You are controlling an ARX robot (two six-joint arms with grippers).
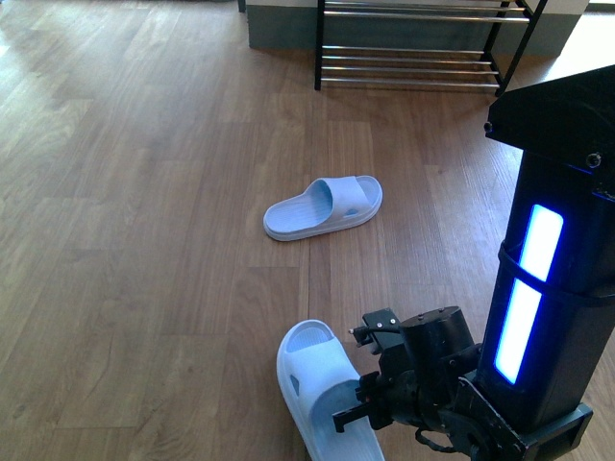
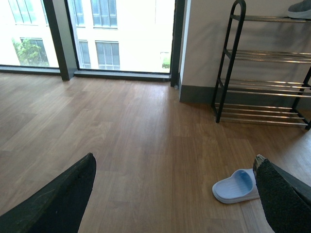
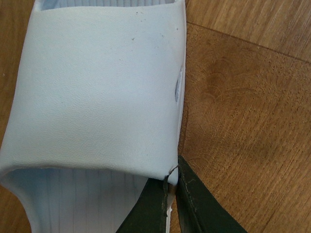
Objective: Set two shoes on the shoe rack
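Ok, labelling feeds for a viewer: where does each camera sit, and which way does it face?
Front: on the body, looking down; right pincer at near slide.
Left wrist: on left arm, facing windows; left pincer open.
Right wrist: close over near slide; its fingers show.
Front and left wrist share far slide, shoe rack.

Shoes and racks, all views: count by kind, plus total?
Pale blue sandals: 2 (far sandal, near sandal)
Grey sneaker: 1, partly in frame, on the rack's top tier
Shoe rack: 1
Total: 4
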